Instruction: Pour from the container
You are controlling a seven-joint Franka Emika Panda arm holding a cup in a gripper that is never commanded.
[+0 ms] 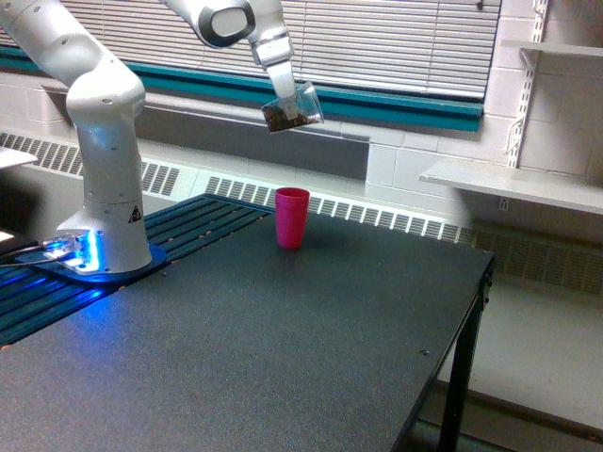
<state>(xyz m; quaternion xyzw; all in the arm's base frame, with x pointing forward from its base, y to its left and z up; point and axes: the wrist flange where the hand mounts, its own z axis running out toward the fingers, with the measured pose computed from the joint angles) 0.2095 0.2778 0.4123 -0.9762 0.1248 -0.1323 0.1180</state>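
Exterior view: the gripper [284, 92] is closed around the clear plastic cup [293, 106], holding it tilted in the air high above the dark table [283, 348], with brown contents visible in its lower part. A pink cup [291, 217] stands upright on the table almost directly below, well apart from the held cup. The white arm's base [104, 250] stands at the exterior view's left.
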